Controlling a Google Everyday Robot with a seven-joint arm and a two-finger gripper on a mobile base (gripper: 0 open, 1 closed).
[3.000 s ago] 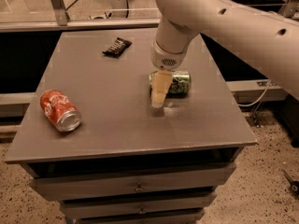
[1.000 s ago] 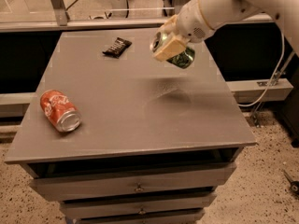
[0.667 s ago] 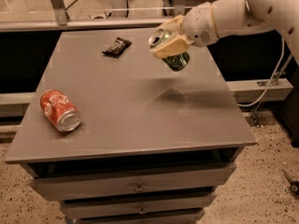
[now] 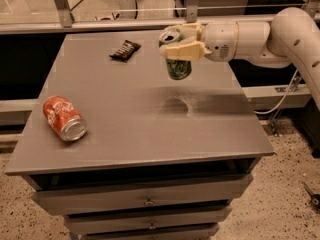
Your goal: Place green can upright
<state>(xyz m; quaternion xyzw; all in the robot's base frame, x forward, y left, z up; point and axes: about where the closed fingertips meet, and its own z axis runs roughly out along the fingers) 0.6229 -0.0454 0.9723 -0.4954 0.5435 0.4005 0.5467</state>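
The green can (image 4: 178,66) hangs upright in the air above the grey table top (image 4: 135,119), silver top end up, its shadow on the table below it. My gripper (image 4: 181,43) reaches in from the right, held level, and its cream fingers (image 4: 183,50) are shut on the can's upper part. The can's bottom is clear of the table.
A red cola can (image 4: 64,118) lies on its side at the table's left. A dark snack packet (image 4: 125,50) lies at the back left. The table has drawers (image 4: 145,200) in front and a railing (image 4: 125,24) behind. My arm (image 4: 280,34) spans the right side.
The can lay on its side on the table under my open gripper, then was lifted up and back. Since then the wrist has turned level and the can now hangs upright.
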